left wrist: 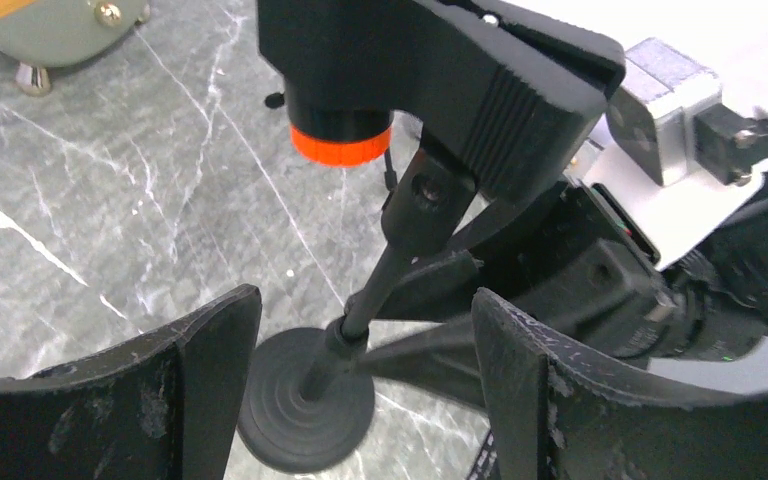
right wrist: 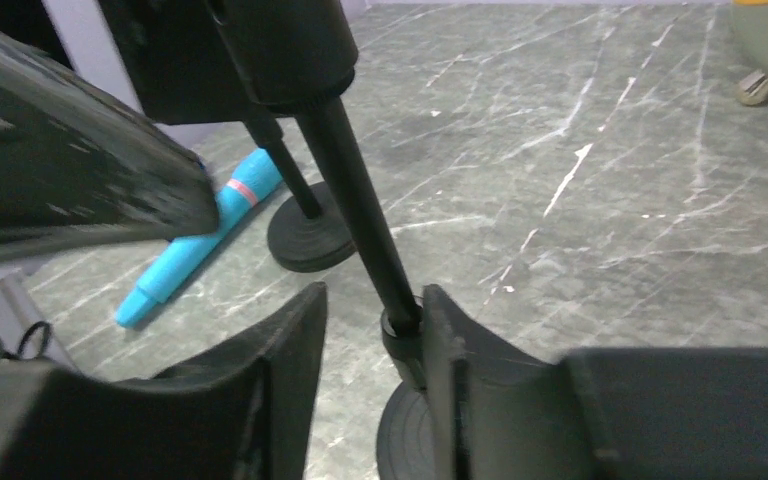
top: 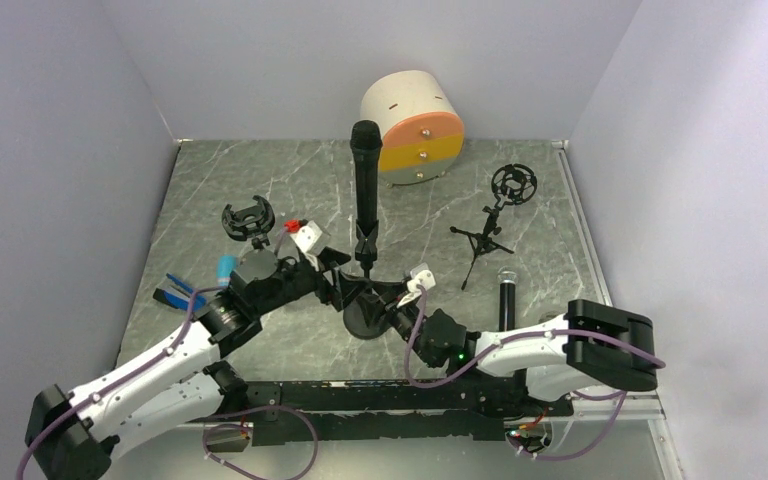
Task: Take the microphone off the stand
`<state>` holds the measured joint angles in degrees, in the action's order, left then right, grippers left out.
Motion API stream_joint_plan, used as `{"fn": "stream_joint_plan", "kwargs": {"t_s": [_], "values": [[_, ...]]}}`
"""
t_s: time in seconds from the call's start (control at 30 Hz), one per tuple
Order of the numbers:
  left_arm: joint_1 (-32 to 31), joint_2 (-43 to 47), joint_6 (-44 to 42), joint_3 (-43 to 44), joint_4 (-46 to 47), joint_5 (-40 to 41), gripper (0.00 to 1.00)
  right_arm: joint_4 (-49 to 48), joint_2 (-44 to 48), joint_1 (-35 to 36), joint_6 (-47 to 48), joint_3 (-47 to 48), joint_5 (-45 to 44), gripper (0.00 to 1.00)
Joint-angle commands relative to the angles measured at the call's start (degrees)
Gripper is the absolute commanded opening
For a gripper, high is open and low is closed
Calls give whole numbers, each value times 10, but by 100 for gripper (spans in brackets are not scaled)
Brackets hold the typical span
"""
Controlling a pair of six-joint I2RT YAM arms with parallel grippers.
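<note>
A black microphone (top: 365, 180) stands upright in the clip (left wrist: 480, 90) of a black stand with a round base (top: 363, 322). In the left wrist view its lower end shows an orange ring (left wrist: 340, 142). My left gripper (top: 345, 285) is open on the left of the stand, and in its own view (left wrist: 365, 300) the pole (left wrist: 360, 300) runs between the fingers. My right gripper (top: 392, 308) is open low on the right. In its own view (right wrist: 372, 292) the pole (right wrist: 360, 210) passes between the fingers and touches the right finger (right wrist: 445, 340).
A round cabinet (top: 412, 125) with orange and yellow drawers stands at the back. A tripod with a shock mount (top: 495, 215) and a lying black microphone (top: 506, 300) are on the right. An empty clip stand (top: 248, 222) and a blue microphone (top: 225, 268) are on the left.
</note>
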<state>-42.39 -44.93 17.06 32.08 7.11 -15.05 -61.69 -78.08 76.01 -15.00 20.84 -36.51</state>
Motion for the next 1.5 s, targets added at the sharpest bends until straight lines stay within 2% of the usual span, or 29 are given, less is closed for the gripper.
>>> {"fn": "stream_joint_plan", "kwargs": {"t_s": [0.0, 0.07, 0.13, 0.27, 0.43, 0.57, 0.77, 1.07, 1.13, 1.2, 1.3, 1.4, 1.47], "values": [[-40, -35, -57, 19, 79, 75, 82, 23, 50, 4, -25, -14, 31, 56], [-48, -45, -64, 17, 86, 89, 82, 41, 78, 5, -31, -28, 32, 63], [-54, -50, -65, 10, 101, 99, 82, 86, 107, 4, -42, -36, 28, 66], [-62, -63, -67, 5, 136, 109, 81, 183, 161, 4, -96, -62, 18, 67], [-70, -96, -81, 22, 139, 105, 80, 222, 231, 4, -149, -111, 11, 68], [-83, -87, -93, 36, 130, 128, 79, 271, 282, 3, -169, -123, 3, 69], [-84, -125, -102, 60, 82, 117, 79, 262, 327, 4, -151, -142, -2, 74], [-96, -142, -95, 31, 89, 134, 77, 289, 358, -5, -139, -130, 11, 79], [-97, -135, -93, 20, 98, 139, 70, 288, 360, -8, -143, -130, 20, 79], [-96, -131, -96, 11, 110, 137, 50, 284, 358, -13, -145, -130, 35, 79], [-97, -128, -101, 14, 102, 134, 36, 285, 347, -32, -145, -123, 74, 79], [-96, -127, -109, 12, 108, 129, 24, 265, 328, -87, -148, -122, 153, 77], [-97, -128, -115, 14, 107, 122, 14, 226, 313, -139, -152, -124, 242, 74]]}}
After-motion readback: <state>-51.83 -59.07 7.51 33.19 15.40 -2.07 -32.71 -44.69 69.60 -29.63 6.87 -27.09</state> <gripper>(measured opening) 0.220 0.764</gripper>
